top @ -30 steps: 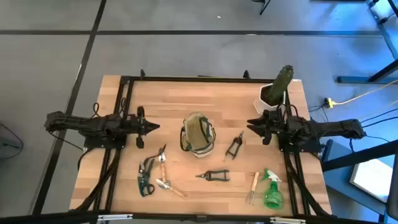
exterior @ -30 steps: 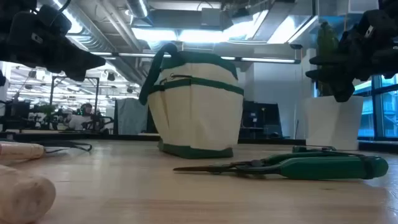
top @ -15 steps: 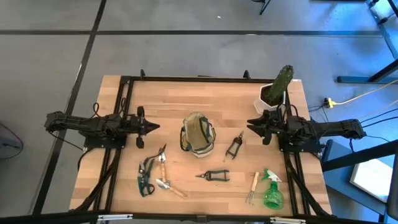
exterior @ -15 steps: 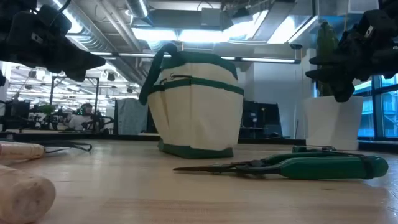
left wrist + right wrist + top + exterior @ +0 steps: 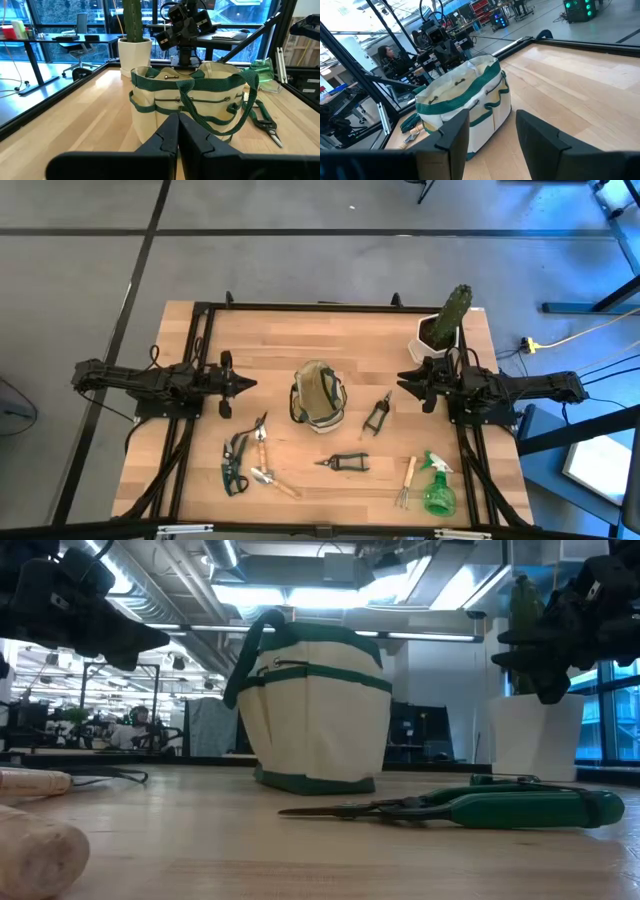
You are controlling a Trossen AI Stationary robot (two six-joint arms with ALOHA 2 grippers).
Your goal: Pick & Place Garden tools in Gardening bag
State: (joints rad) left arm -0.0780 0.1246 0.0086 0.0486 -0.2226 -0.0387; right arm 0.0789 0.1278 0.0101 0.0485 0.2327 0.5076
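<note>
1. The left gripper (image 5: 243,383) hangs over the table's left side, jaws pressed together on nothing; green pruners (image 5: 235,464) and a wooden-handled trowel (image 5: 262,460) lie beside and nearer the front edge than its tips
2. Straight ahead of those jaws, mid-table, stands the gardening bag (image 5: 318,394), upright, mouth open, apparently without tools in it
3. Small shears (image 5: 376,414) lie in front of the bag and green snips between it and the right gripper (image 5: 405,380), whose jaws stand partly apart and hold nothing; the hand fork (image 5: 405,481) and spray bottle (image 5: 436,485) sit off to its side, towards the front
4. I'd say no tool is picked yet; next, one gripper must drop onto a handle
5. The wooden table (image 5: 280,340) is pale; a potted cactus (image 5: 445,320) stands behind the right arm, and a person sits beyond in the workshop
</note>
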